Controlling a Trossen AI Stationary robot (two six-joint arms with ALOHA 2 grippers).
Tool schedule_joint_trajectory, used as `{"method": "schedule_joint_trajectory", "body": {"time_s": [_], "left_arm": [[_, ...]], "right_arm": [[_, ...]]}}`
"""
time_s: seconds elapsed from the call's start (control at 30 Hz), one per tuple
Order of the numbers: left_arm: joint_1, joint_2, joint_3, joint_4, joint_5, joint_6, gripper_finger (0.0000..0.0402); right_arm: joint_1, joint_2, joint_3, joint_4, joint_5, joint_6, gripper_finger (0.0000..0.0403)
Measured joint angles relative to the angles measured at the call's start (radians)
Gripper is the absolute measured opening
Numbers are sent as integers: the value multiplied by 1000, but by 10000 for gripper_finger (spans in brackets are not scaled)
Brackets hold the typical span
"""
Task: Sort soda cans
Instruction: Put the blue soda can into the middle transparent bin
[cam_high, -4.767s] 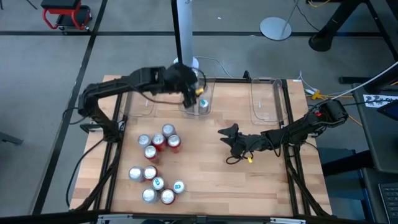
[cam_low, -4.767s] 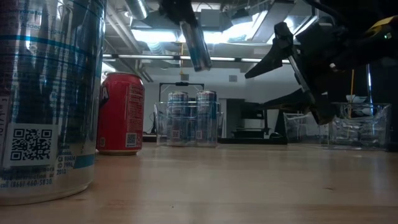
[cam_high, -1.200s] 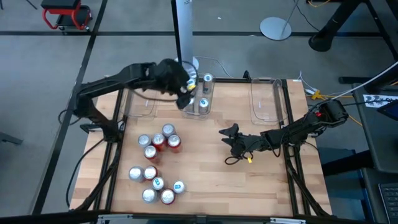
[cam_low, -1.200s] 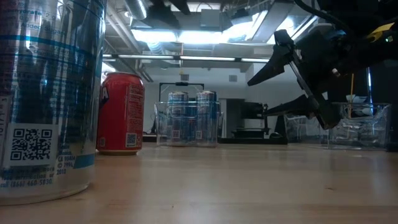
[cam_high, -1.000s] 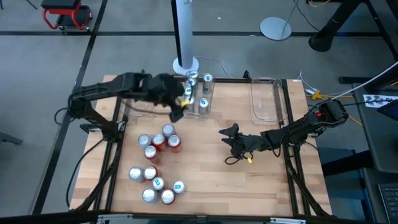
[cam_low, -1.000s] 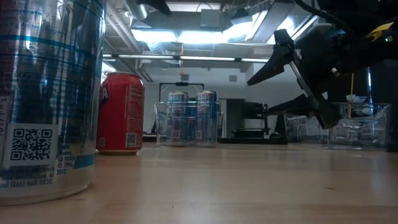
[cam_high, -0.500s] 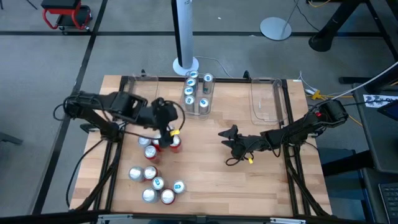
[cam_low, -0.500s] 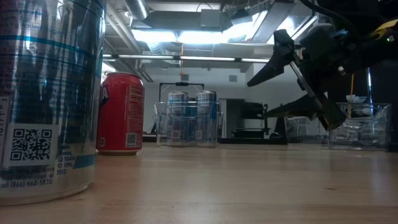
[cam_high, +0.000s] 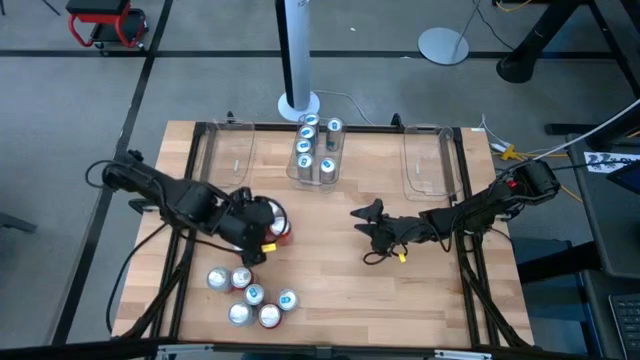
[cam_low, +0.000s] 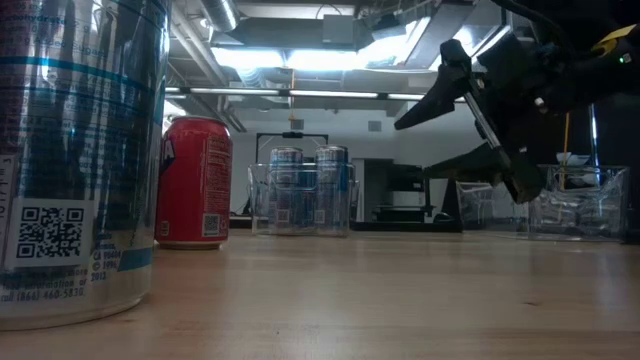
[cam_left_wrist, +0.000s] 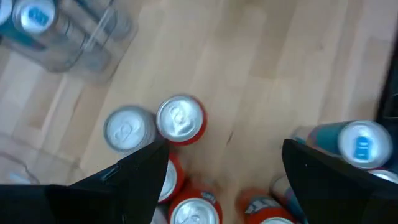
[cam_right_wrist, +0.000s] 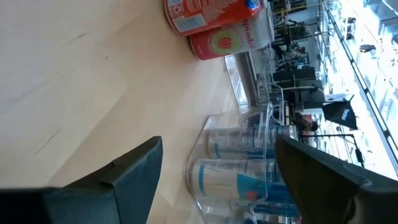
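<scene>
Dark jointed arms, yellow-tagged wrists

Red can (cam_low: 195, 181); blue-and-white cans (cam_high: 316, 153), seemingly.

cans (cam_high: 317, 152) in bin (cam_high: 331, 178), others (cam_high: 250, 293) on table (cam_high: 340, 280)

Ceiling strip lights (cam_low: 300, 55) glare bright above red can (cam_low: 194, 181); nearest can (cam_low: 75, 150) fairly sharp; left wrist view motion-blurred.
</scene>
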Motion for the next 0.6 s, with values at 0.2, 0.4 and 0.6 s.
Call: {"method": "schedule_joint_trajectory", "body": {"time_s": [0.2,0.4,0.6], "left_arm": [[-22,1,-89,43,82,-36,301],[-84,1,-131,147,139,9,301],[-168,30,-145,327,131,148,301]], "right_arm": [[0,0,0,3,-15,2,310],[0,0,0,11,-14,1,310],[0,0,0,19,-8,-3,310]]}}
